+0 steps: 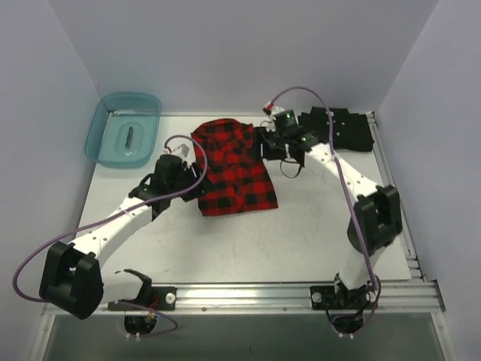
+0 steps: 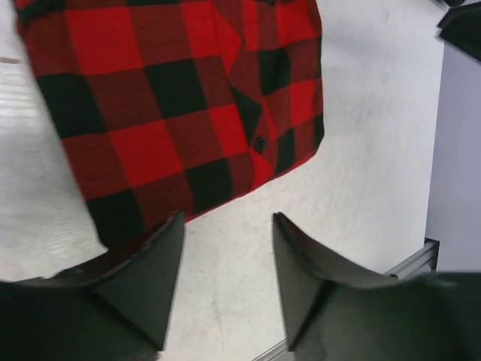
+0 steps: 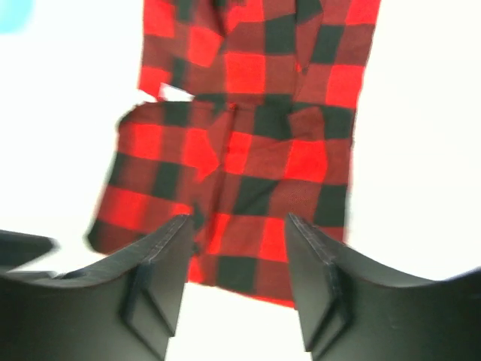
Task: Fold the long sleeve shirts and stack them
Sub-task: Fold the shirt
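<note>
Left tool (image 2: 227, 222), right tool (image 3: 237, 222): ajar, empty

I watch from my remote desk as 2 arms stretch away from their bases. The left arm (image 1: 120, 222) runs low and slants up to the right, with the left gripper (image 1: 189, 170) at its tip. Its 2 dark fingers (image 2: 150, 286) stand apart in the wrist view. The right arm (image 1: 342, 169) rises to a bent elbow, then leans far forward and left. The right gripper (image 1: 264, 143) points back toward the left one, and its fingers (image 3: 154, 278) are also spread. The 2 grippers sit near each other but apart.
</note>
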You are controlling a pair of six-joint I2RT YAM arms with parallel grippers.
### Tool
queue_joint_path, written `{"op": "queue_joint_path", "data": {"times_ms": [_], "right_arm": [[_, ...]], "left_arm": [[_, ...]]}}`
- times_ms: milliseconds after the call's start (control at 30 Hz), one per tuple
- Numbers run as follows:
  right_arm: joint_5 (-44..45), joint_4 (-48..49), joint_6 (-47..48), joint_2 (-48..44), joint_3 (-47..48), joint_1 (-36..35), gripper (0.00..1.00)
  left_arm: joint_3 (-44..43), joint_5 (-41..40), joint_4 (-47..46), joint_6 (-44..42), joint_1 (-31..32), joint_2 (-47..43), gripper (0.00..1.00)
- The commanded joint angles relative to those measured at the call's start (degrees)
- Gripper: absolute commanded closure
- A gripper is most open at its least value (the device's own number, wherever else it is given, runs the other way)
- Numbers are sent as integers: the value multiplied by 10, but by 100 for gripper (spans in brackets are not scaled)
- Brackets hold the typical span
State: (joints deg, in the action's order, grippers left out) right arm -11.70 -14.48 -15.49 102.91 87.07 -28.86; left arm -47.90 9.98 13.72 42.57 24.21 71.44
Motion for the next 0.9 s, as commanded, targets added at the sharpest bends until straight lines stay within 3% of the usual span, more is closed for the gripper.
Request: {"op": "queue_joint_path", "data": {"times_ms": [0,133,300,400,633,867], "right_arm": [[-124,71,-138,-63,-113,23,50],[-247,262,-235,-77,-219,35,58],[-297,422,-313,-27,-278,36,59],[-295,457,-321,-6,-316,38,60],[-303,615,-371,76,-417,69,61],[-309,600,-351,50,-438,99,61]], "left_arm": [[-8,0,-99,49,23,28,44],[8,2,-181,71,25,74,64],[14,28,-246,87,26,138,74],[54,31,-286,106,28,158,82],[159,-4,-366,97,28,204,83],[166,-14,-377,73,28,194,79]]}}
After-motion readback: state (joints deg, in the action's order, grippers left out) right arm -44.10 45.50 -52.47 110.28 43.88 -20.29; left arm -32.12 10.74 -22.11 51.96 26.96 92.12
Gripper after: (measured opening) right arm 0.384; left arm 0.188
